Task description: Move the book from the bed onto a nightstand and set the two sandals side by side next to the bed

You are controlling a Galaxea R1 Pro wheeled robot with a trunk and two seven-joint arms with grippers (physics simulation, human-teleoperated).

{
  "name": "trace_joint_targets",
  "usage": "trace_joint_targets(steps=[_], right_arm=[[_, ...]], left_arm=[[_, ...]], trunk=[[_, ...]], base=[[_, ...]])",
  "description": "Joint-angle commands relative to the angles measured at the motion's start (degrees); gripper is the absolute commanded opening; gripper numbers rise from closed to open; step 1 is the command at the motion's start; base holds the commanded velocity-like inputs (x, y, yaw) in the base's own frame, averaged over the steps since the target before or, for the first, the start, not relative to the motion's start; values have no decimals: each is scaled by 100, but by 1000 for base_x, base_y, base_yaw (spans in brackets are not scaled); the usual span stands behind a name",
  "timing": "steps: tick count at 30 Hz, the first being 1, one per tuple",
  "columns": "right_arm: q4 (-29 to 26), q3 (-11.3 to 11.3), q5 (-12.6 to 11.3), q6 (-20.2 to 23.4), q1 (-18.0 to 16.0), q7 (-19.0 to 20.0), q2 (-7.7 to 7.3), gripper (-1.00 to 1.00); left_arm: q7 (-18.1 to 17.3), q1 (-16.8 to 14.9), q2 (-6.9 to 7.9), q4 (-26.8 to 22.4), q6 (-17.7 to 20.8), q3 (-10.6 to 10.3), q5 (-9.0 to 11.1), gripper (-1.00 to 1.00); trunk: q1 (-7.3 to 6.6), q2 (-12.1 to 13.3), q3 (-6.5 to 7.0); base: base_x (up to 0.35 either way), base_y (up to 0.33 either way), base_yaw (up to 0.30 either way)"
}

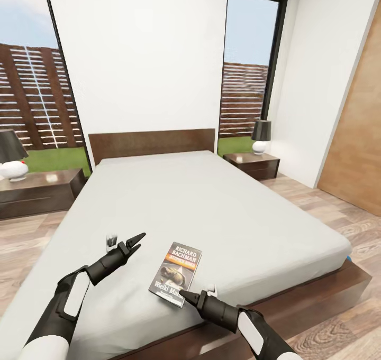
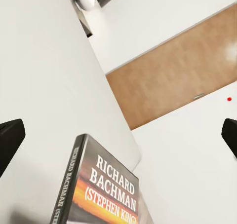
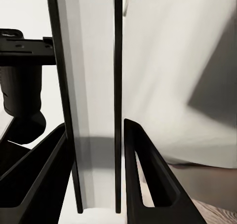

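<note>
The book (image 1: 178,274) is held up at about six o'clock in the head view, above the near part of the bed (image 1: 222,206), close to the foot edge of the pale-grey mattress. Its cover faces up, the white "Richard Bachman" lettering toward the headboard (image 1: 152,143) at twelve o'clock.

The right hand (image 1: 186,295) comes in from five o'clock, its dark fingertips at the book's near edge. In the right wrist view the two fingers (image 3: 148,179) stand on either side of the book's (image 3: 94,110) page edge, one against each cover, so this hand grips the book.

The left hand (image 1: 136,242) hovers over the mattress at about seven o'clock, just beside the book and apart from it. Its fingers are spread and hold nothing; in the left wrist view the fingertips (image 2: 10,140) sit far apart with the book (image 2: 106,189) between and beyond them.

One nightstand (image 1: 37,191) stands at nine o'clock beside the bed, carrying a lamp (image 1: 11,159). The other nightstand (image 1: 253,164) stands at about three o'clock with its own lamp (image 1: 260,137). A wooden door (image 1: 360,138) shows at three o'clock.
</note>
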Motion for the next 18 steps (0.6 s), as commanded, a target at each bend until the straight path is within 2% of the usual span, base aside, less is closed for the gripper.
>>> trace_joint_targets(steps=[1,5,9,13,18], right_arm=[[-1,19,-44,39,-3,-5,-3,-100],[-9,18,-43,34,-3,-5,-3,-100],[-20,14,-43,-30,-3,-5,-3,-100],[-22,18,-43,-139,-3,-5,-3,-100],[-23,19,-43,-258,-3,1,-3,-100]], left_arm=[[-8,-3,0,1,35,2,15,100],[96,-3,0,1,35,-15,1,100],[617,-3,0,0,28,-23,7,100],[774,-3,0,-3,-13,-23,4,100],[805,-3,16,1,-197,-44,-5,100]], trunk=[[-24,39,13],[-111,200,84],[-199,360,156],[-287,520,228],[-397,721,318]], base=[[0,0,0],[0,0,0],[0,0,0],[0,0,0],[0,0,0]])
